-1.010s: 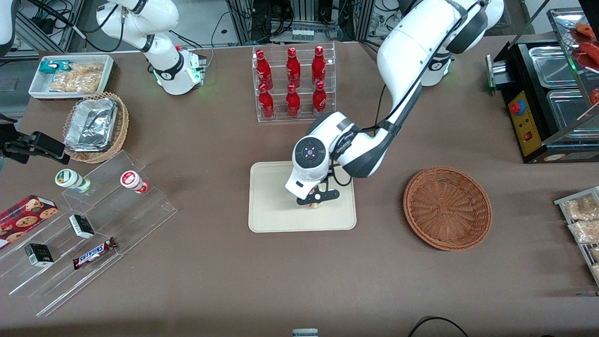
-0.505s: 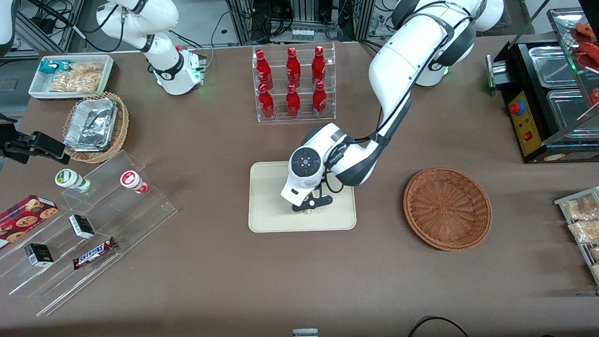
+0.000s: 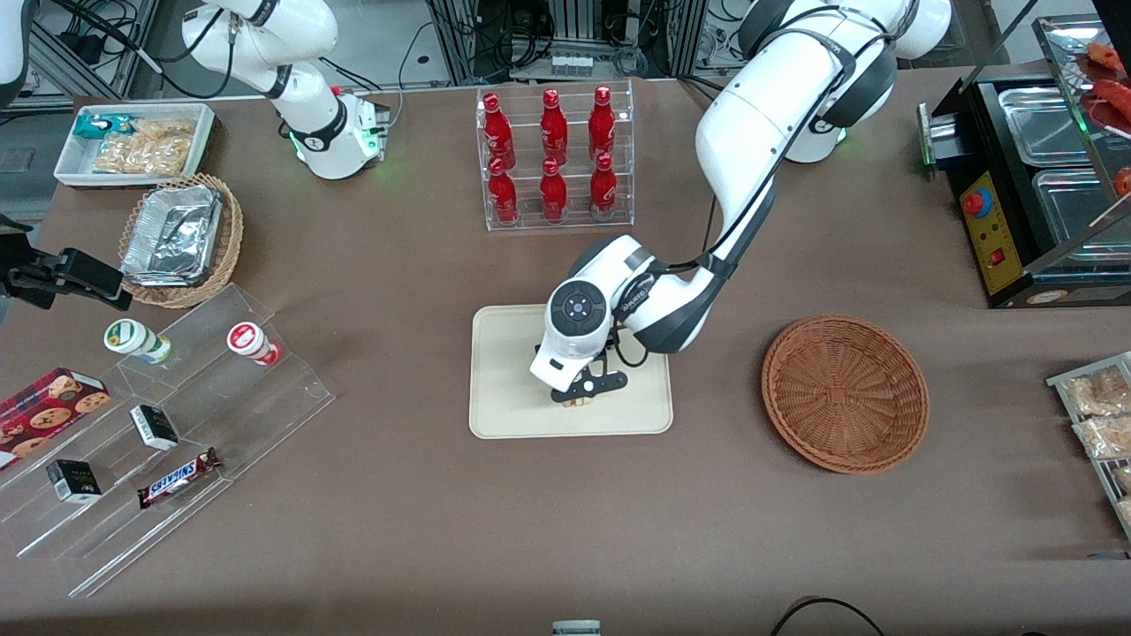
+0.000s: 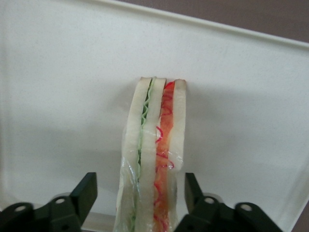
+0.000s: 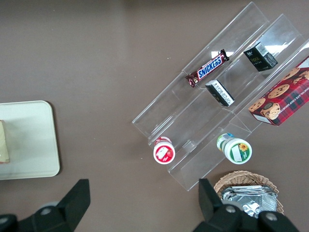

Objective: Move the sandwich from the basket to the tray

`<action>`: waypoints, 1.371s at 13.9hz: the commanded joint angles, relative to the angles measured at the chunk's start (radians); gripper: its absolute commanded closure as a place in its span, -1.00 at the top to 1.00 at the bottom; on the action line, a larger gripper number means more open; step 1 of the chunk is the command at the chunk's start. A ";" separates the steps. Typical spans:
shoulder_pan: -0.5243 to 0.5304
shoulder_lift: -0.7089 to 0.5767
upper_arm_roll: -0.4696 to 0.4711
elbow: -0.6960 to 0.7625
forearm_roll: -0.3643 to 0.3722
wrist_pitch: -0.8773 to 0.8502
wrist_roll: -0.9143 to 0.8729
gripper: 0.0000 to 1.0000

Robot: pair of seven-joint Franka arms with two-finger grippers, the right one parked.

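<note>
The sandwich (image 4: pixel 154 159) stands on its edge on the cream tray (image 4: pixel 63 96), showing white bread with a green layer and a red layer under clear wrap. My left gripper (image 4: pixel 140 187) is open around it, with a gap between each black finger (image 4: pixel 88 188) and the bread. In the front view the gripper (image 3: pixel 588 391) hangs low over the tray (image 3: pixel 512 406), and only a sliver of the sandwich (image 3: pixel 579 404) shows under it. The reddish-brown basket (image 3: pixel 844 393) sits empty beside the tray, toward the working arm's end. The right wrist view catches the sandwich (image 5: pixel 4 142) on the tray (image 5: pixel 29 140).
A clear rack of red bottles (image 3: pixel 554 159) stands farther from the front camera than the tray. A stepped acrylic display (image 3: pixel 177 424) with snacks and a tan basket of foil trays (image 3: pixel 177 237) lie toward the parked arm's end. A black appliance (image 3: pixel 1016 194) stands at the working arm's end.
Over the past second the gripper has shifted a little across the tray toward the parked arm's end, carrying the sandwich along. It has barely moved in the last half second.
</note>
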 commanded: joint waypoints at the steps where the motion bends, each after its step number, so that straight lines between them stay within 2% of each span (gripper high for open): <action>1: -0.011 -0.029 0.018 0.020 0.004 -0.025 -0.009 0.99; 4: -0.005 -0.121 0.029 0.020 0.081 -0.117 -0.012 0.99; 6: 0.024 -0.201 0.030 0.010 0.087 -0.211 -0.001 1.00; 9: 0.133 -0.322 0.026 -0.016 0.057 -0.347 0.119 1.00; 11: 0.237 -0.446 0.026 -0.121 -0.017 -0.399 0.260 1.00; 13: 0.358 -0.572 0.026 -0.248 -0.052 -0.405 0.407 1.00; 16: 0.484 -0.703 0.030 -0.371 -0.046 -0.437 0.573 1.00; 19: 0.576 -0.784 0.032 -0.390 -0.022 -0.517 0.680 1.00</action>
